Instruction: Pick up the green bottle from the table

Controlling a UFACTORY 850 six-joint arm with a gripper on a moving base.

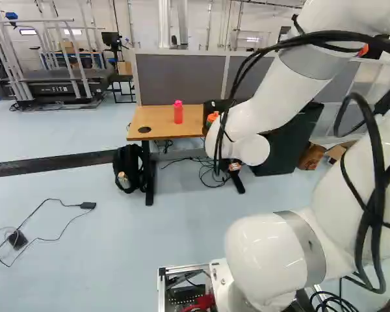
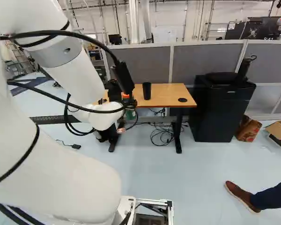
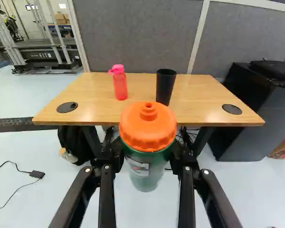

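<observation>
The bottle (image 3: 148,128) is inside the claw (image 2: 124,103), before the bench (image 3: 199,107), on which the flask (image 3: 120,86) stands beside the tumbler (image 3: 165,86).

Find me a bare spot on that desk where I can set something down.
Bare wood on the table shows from the black cup to the cable cover by the black cabinet, and from the pink bottle to the other cable cover. It's tighter between cup and pink bottle, and the green bottle in the gripper hides the front edge's middle.
</observation>
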